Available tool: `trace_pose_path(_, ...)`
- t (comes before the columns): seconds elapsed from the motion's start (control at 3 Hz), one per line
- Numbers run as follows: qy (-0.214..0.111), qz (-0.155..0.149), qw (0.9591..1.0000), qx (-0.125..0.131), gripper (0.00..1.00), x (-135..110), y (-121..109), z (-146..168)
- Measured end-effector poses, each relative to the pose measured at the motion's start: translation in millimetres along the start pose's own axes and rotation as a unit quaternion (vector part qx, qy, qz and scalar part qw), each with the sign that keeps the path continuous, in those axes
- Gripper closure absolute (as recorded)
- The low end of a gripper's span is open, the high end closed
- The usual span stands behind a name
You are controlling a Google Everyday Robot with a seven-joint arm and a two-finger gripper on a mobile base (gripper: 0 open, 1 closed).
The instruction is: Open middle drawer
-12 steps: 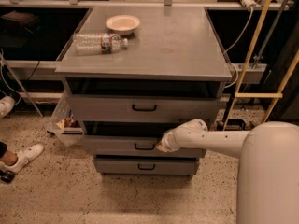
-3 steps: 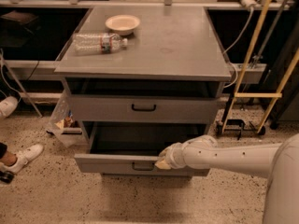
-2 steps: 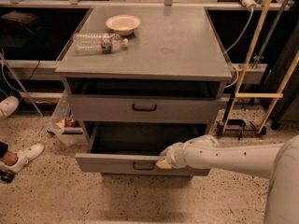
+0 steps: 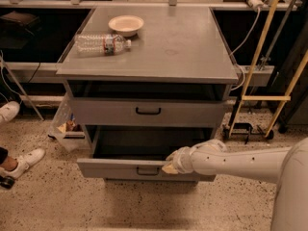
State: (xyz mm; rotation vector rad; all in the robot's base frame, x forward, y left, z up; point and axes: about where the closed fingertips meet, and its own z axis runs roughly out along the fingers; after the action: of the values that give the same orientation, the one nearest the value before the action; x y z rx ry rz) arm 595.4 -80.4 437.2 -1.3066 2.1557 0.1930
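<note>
The grey metal cabinet point(image 4: 149, 57) stands in the middle of the camera view. Its middle drawer point(image 4: 110, 169) is pulled well out toward me, with its dark inside showing and its black bar handle point(image 4: 147, 171) on the front. My gripper point(image 4: 169, 166) sits at the top edge of that drawer front, just right of the handle, on the end of my white arm point(image 4: 236, 160) that reaches in from the right. The top drawer point(image 4: 144, 112) with its own black handle is closed. The lowest drawer is hidden under the open one.
A clear plastic bottle point(image 4: 102, 43) lies on the cabinet top beside a white bowl point(image 4: 125, 24). A person's white shoes point(image 4: 21, 160) are on the speckled floor at left. A clear bin point(image 4: 65, 124) leans by the cabinet's left side. Yellow-framed stand point(image 4: 262, 98) and cables stand at right.
The middle drawer has come out from nearly closed to well open, my gripper moving toward me with its front. In the last second it has stayed still.
</note>
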Motion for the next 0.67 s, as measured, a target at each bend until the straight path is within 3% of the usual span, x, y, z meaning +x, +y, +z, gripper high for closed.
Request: trace_pose_path(0.67,0.004,-0.007,1.0000,-0.002,1.00,1.2,5.4,-0.8)
